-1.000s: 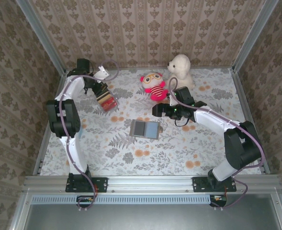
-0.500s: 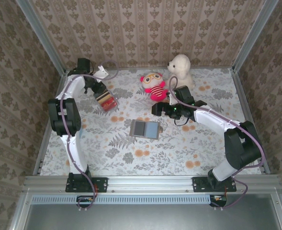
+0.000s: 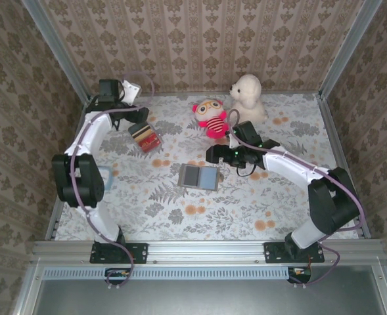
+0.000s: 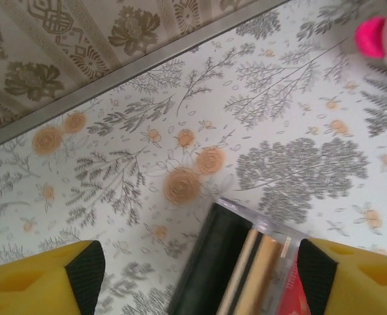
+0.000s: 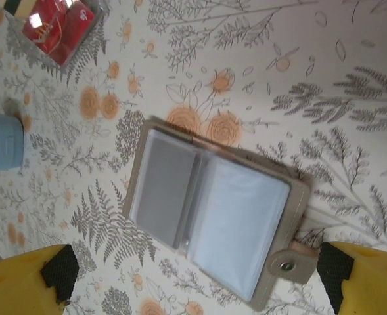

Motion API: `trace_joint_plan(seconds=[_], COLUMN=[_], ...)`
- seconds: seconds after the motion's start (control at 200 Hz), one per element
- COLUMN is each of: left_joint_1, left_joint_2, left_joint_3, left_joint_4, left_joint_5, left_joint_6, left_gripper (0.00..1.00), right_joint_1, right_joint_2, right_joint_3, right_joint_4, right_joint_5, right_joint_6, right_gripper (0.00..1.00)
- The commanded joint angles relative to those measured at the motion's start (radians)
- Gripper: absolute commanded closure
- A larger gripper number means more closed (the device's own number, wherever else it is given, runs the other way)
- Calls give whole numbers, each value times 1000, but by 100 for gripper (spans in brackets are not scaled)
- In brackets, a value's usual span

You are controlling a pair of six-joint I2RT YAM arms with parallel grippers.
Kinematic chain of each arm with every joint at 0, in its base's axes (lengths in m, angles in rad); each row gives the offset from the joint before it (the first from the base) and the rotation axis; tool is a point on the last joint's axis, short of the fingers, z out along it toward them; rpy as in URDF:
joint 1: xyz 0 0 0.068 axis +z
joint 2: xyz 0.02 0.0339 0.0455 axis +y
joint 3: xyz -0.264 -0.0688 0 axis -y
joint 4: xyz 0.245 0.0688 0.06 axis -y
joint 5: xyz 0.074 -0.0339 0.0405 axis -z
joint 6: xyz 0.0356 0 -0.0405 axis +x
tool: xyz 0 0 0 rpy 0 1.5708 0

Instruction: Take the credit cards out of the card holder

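Left a small pale-blue object (image 3: 106, 177) on the floral table (image 3: 180, 210), well back from the left gripper (image 4: 201, 269), toward the arm bases. Showed that gripper spread wide near the table's far left corner, yellow fingers (image 4: 35, 279) clamped on nothing. Found the credit cards (image 4: 246, 275) stacked flat on the table directly beneath it, between the two fingers, with dark, gold-brown and red edges fanned side by side and the red one close to one finger's pad, touching or not impossible to tell. Placed the card holder (image 5: 213, 210) at mid-table, just below the right gripper (image 5: 196, 275), lying open with bluish-grey inner faces up and snap tab (image 5: 286, 265) turned out toward one finger. Caught that gripper's jaws fully apart as well, set narrower than the open holder and closed on nothing. Set a red-striped plush toy (image 3: 209, 118) just beyond the right gripper, and a white plush dog (image 3: 248, 95) farther back to its right, against the wall.
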Motion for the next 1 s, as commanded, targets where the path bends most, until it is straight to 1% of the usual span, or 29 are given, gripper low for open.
trace_joint_plan(seconds=[0.0,0.02,0.03,0.05,0.1,0.265,0.39,0.445,0.465,0.535,0.59,0.655,0.75,0.815,0.89,0.995], left_joint_1=[-30,-35,-38,-44,-67,-144,-191,-202,-206,-219,-230,-240,-248,-253,-261,-278], left_joint_2=[-100,-121,-128,-153,-206,-367,-463,-492,-501,-520,-529,-532,-525,-511,-496,-474], left_joint_3=[-119,-143,-155,-179,-237,-449,-603,-655,-670,-705,-725,-742,-768,-763,-737,-719], left_joint_4=[53,57,59,61,61,133,227,255,262,274,282,289,337,336,296,293], left_joint_5=[-61,-61,-60,-58,-71,-99,-155,-171,-172,-201,-218,-256,-231,-221,-232,-222], left_joint_6=[-187,-206,-217,-235,-276,-431,-559,-622,-641,-718,-767,-828,-874,-894,-931,-929], left_gripper=[7,5,1,0,0,0,0,0,0,0,1,1,2,3,5,6], right_joint_1=[56,70,75,87,117,191,211,211,211,211,211,211,211,211,210,211], right_joint_2=[-64,-67,-69,-70,-68,-38,10,29,34,61,84,107,136,151,168,184], right_joint_3=[-19,-21,-24,-27,-37,-78,-89,-93,-92,-84,-70,-60,-37,-29,-28,-32], right_joint_4=[-61,-63,-63,-63,-59,-8,-8,-4,-4,-6,-16,-20,-61,-79,-79,-51], right_joint_5=[107,121,126,138,157,190,198,196,196,197,207,224,266,283,267,229], right_joint_6=[52,62,68,76,104,198,229,234,233,232,238,247,239,224,209,196], right_gripper=[6,6,7,7,11,15,22,27,30,47,52,53,53,52,53,54])
